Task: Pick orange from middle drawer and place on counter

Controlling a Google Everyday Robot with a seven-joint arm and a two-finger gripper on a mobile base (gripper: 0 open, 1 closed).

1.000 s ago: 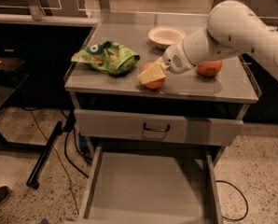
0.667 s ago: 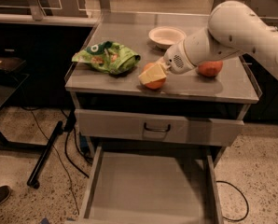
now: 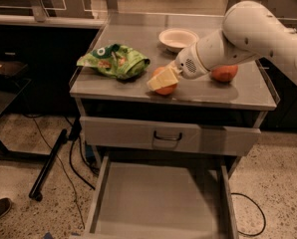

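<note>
**At the front of the surface point(image 3: 213, 91), jaws open at the orange point(image 3: 167, 89)**

Over the near edge of the grey metal top we see the gripper point(image 3: 161, 81) reaching in from the right, its pale yellow jaws opening at the orange. The fruit sits low, touching the surface or just above it, and shows above and below the front jaw. The middle drawer point(image 3: 158, 198) is pulled out below, well apart from the orange.

Against the frame a second ago we find the jaws wider open, but gripper, orange and arm point(image 3: 248, 34) sit where they were.

Around the gripper, a green snack bag point(image 3: 113, 60) lies just to the left. A red-orange apple point(image 3: 224, 73) rests to the right, partly hidden behind the arm. A shallow white bowl point(image 3: 178, 38) stands farther back. Between surface and open drawer, the upper drawer front point(image 3: 138, 133) is shut.
</note>
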